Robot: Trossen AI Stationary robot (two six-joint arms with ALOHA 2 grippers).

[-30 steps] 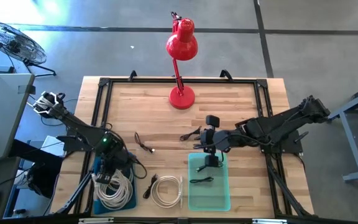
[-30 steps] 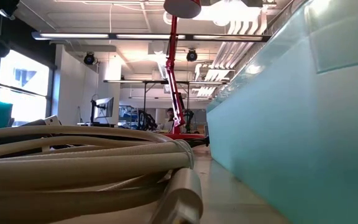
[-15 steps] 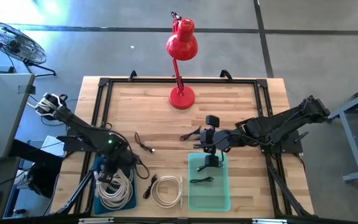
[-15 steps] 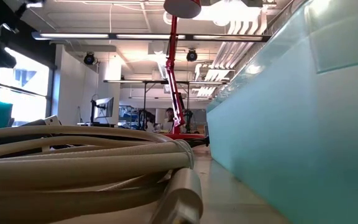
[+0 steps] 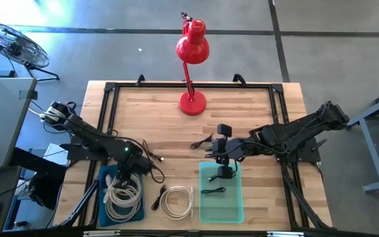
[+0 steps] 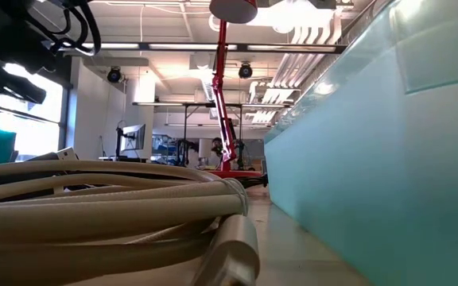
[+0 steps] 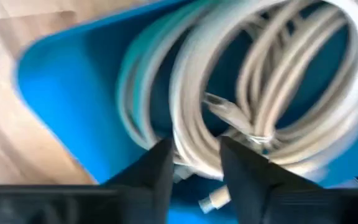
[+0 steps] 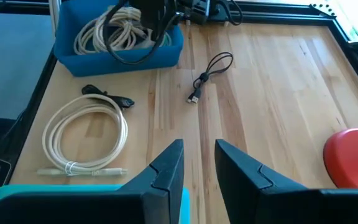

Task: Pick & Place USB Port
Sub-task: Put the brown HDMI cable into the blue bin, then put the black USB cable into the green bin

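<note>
A blue tray (image 5: pixel 102 204) at the near left holds a coil of white cable (image 5: pixel 122 196). My left gripper (image 5: pixel 137 174) hangs over its right part, pointing steeply down. It stands open (image 7: pixel 197 165), with strands of the white cable (image 7: pixel 197 134) showing in the gap. My right gripper (image 5: pixel 224 166) hovers open (image 8: pixel 197 165) above the far end of the teal tray (image 5: pixel 234 201), with nothing between its fingers. In that tray lies a short black cable (image 5: pixel 214 191). A black cable with a USB plug (image 8: pixel 211 68) lies loose on the wood. My left gripper comes at the coil in the blue tray (image 7: pixel 73 93) from above, one finger (image 7: pixel 160 171) on each side of a bundle of strands. Whether the fingers touch the cable I cannot tell.
A second white coil (image 5: pixel 176 201) lies on the table between the trays, with a small black cable (image 5: pixel 158 196) at its left. Another black cable (image 5: pixel 202 141) lies near the right gripper. A red lamp (image 5: pixel 191 49) stands at the far middle. A black frame rail (image 5: pixel 104 118) borders the table.
My left gripper has gone down and toward the table's right edge, staying over the blue tray. The white coil lies in the tray. My right arm has kept still.
</note>
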